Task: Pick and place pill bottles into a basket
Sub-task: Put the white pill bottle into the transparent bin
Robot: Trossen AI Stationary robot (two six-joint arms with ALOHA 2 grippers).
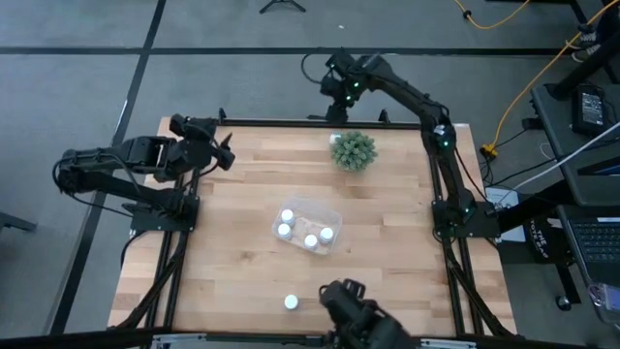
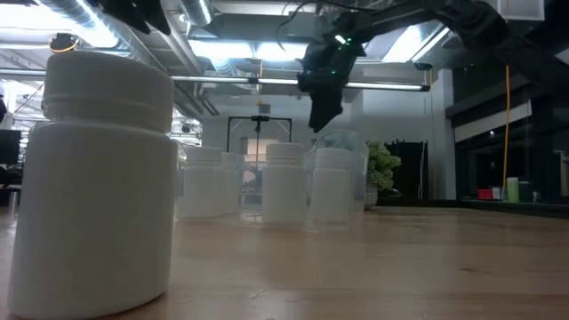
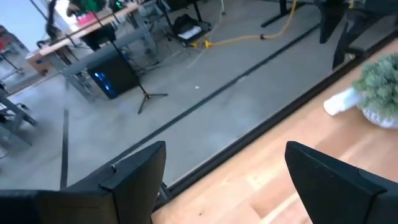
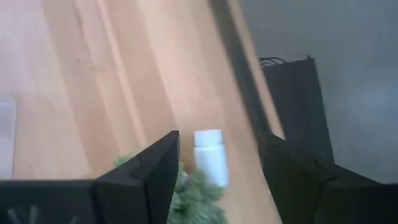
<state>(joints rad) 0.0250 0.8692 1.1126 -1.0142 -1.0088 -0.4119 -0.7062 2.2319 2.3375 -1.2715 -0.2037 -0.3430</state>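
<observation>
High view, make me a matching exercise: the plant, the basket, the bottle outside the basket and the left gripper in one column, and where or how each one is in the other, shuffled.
Things:
1. plant
2. basket
3. lone bottle
4. left gripper

Places or states:
A. mid-table, holding four bottles
B. open and empty, above the table's left edge toward the far side
C. green, by the far edge
D. standing by the near edge

Pairs: 1-C, 2-A, 3-D, 4-B
</observation>
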